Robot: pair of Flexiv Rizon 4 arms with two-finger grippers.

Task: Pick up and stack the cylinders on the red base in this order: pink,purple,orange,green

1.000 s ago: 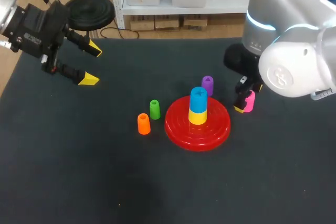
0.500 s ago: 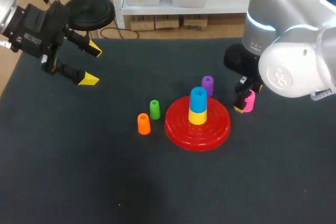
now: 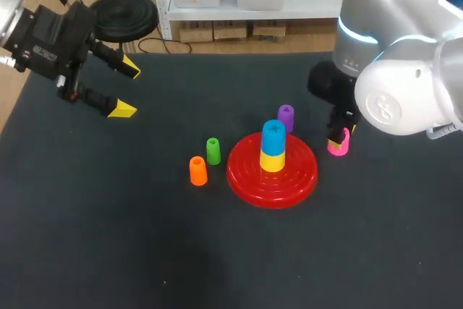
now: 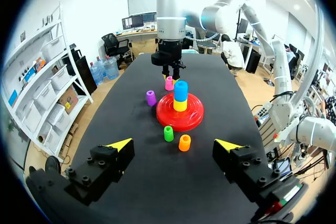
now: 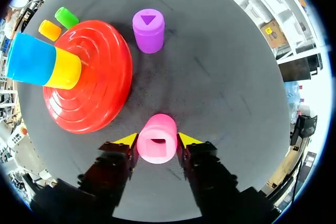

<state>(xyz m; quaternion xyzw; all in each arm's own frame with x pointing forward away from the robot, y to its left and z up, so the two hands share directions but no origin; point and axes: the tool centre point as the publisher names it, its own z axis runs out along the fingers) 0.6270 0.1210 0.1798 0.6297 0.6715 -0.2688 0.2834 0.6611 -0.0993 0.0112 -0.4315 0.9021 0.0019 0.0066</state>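
Observation:
The pink cylinder (image 5: 157,138) stands on the black table just right of the red base (image 3: 249,175), and my right gripper (image 5: 157,141) is shut on it, one yellow tip pressed to each side. In the head view the pink cylinder (image 3: 338,143) shows under my right gripper (image 3: 338,137). A blue cylinder (image 3: 273,135) sits on a yellow one (image 3: 272,161) at the base's centre. The purple cylinder (image 3: 286,116) is behind the base; the green (image 3: 213,150) and orange (image 3: 197,171) cylinders stand to its left. My left gripper (image 3: 126,90) hangs open over the far left.
The black table's (image 3: 108,236) front and left parts hold nothing but the mat. From the left wrist view the base (image 4: 194,116) and the cylinders lie well ahead of the open left gripper (image 4: 175,144).
My right gripper's fingers have closed in from wide open onto the pink cylinder. The left arm and the other cylinders have not moved.

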